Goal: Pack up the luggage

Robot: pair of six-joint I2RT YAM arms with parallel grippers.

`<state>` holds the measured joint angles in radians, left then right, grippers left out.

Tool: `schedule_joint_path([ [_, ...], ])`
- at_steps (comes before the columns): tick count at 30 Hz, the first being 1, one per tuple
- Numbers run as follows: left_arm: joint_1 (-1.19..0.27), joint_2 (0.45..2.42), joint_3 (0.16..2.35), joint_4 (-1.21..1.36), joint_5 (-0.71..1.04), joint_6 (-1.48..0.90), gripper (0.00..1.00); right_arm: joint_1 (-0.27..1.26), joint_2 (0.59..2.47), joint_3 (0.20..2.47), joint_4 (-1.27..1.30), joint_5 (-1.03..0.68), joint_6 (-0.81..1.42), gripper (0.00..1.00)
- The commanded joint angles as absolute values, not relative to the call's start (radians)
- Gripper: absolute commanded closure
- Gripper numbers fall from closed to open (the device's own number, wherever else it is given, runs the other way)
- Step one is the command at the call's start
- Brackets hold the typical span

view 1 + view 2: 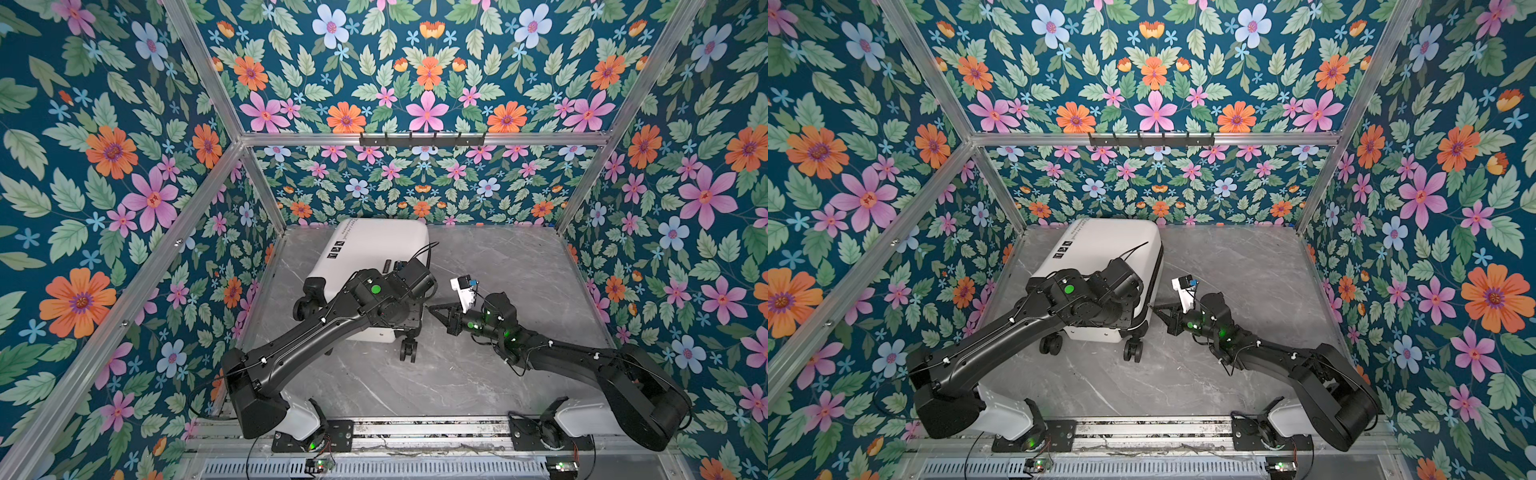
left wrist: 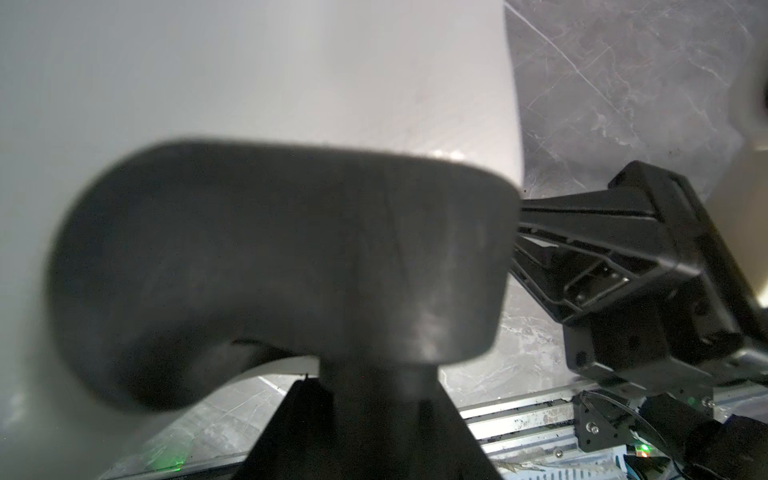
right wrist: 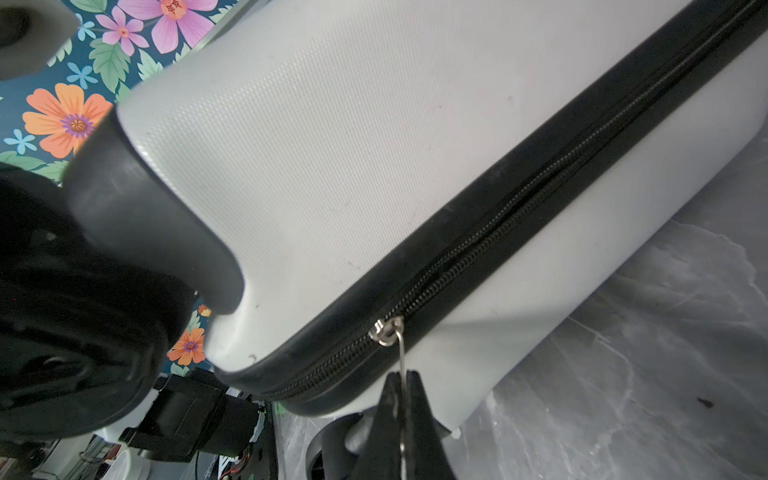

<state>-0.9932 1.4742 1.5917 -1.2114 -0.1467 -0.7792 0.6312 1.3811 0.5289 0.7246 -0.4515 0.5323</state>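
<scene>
The white luggage lies closed on its side at the back left, with its black wheels toward the front. My left arm reaches over it. The left gripper is shut on the stem under a black wheel housing at the front right corner. In both top views that gripper is mostly hidden under its wrist. My right gripper is shut on the thin metal zipper pull. The pull hangs from the slider on the black zipper band near that corner.
The grey marble table top is walled by floral panels and aluminium posts. A black hook rack hangs on the back rail. The arms' bases sit on a metal rail along the front edge. The two grippers are close together beside the luggage corner.
</scene>
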Motion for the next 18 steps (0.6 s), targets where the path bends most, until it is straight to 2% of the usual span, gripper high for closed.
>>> schedule_joint_path([
  [1, -0.994, 1.451, 1.592, -1.191, -0.173, -0.763, 1.0, 0.627, 1.406, 0.545, 0.667, -0.443, 0.537, 1.0],
  [11, -0.994, 1.427, 1.58, -1.19, -0.168, -0.749, 1.0, 0.627, 1.49, 0.605, 0.692, -0.523, 0.555, 0.98],
  [18, -0.994, 1.424, 1.586, -1.196, -0.17, -0.75, 1.0, 0.628, 1.521, 0.617, 0.717, -0.525, 0.576, 0.93],
])
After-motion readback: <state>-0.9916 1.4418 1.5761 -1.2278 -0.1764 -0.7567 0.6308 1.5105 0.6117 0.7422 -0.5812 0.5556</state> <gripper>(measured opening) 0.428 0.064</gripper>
